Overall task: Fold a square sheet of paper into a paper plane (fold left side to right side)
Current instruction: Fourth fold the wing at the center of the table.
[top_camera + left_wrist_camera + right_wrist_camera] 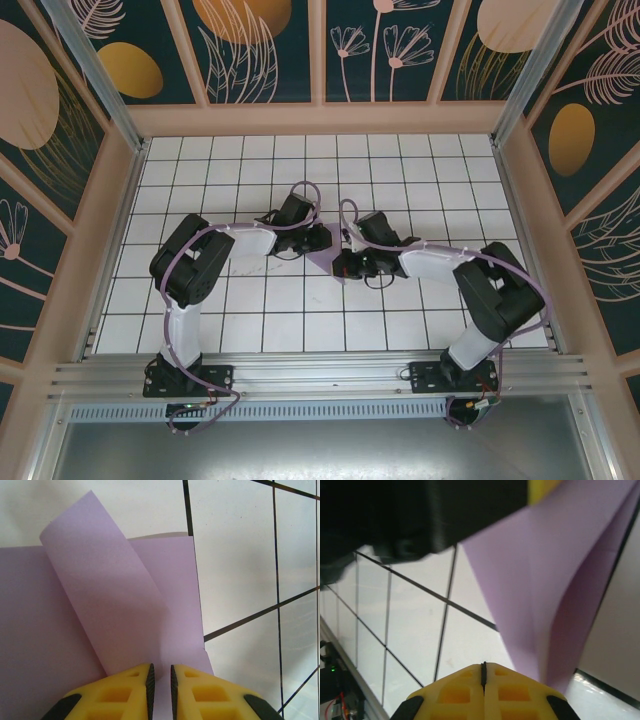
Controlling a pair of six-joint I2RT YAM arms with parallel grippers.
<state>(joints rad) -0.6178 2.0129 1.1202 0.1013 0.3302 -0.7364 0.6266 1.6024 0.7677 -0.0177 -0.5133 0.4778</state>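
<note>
Pressing down a curled-over flap of the lavender-purple square sheet of paper [115,615] with nearly closed jaws, the left gripper [161,674] holds it at the centre of the white gridded table [240,555], its pointed end reaching just beside the right gripper [483,666], clamped shut and empty.

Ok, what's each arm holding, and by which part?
Left gripper: its nearly closed jaws pinch nothing; they press the lavender paper down at its lifted flap's near end. Right gripper: jaws shut, nothing between them.
</note>
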